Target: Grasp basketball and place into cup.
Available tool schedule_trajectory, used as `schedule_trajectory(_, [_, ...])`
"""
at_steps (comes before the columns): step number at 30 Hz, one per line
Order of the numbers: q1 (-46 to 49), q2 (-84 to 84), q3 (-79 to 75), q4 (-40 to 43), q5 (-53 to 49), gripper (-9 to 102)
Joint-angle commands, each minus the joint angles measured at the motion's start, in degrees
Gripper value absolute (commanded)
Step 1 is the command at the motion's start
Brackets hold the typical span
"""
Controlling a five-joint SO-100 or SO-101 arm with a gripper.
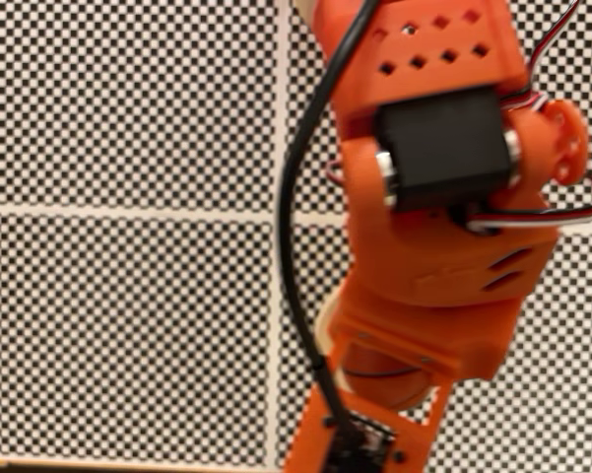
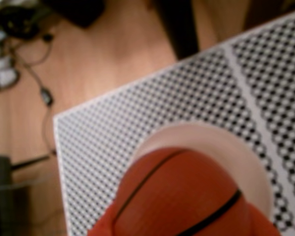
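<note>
In the wrist view the orange basketball (image 2: 179, 189) with black seams is very close to the lens. It sits between my gripper's (image 2: 181, 221) orange fingers (image 2: 262, 223), which press on both of its sides, so the gripper is shut on it. Right behind and below the ball lies the cup's cream-white rim (image 2: 248, 155), and the ball hovers over the mouth. In the fixed view my orange arm (image 1: 433, 246) covers the spot. Only a cream sliver of the cup (image 1: 322, 330) and part of the ball (image 1: 389, 386) peek out under the gripper frame.
The cup stands on a black-and-white checkered mat (image 2: 137, 113) with white dividing lines (image 1: 128, 209). Past the mat's edge is a wooden floor (image 2: 113, 49) with cables (image 2: 44, 93) and a dark table leg (image 2: 179, 24). A black cable (image 1: 296, 197) runs along my arm.
</note>
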Motion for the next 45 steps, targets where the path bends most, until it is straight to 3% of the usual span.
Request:
schedule_trajectory(1, [-0.4,0.4,-3.4,-0.3,0.6,29])
schedule_trajectory(14, [-0.9,-2.3,-6.5,-0.4,1.6,46])
schedule_trajectory(20, [-0.9,-2.5,-6.9,-0.3,1.8,44])
schedule_trajectory(24, [-0.4,-1.9,-6.9,-0.3,1.9,36])
schedule_trajectory(31, [3.9,1.1,-5.8,2.0,-2.3,2])
schedule_trajectory(45, [11.2,13.8,2.8,5.9,-17.5,0])
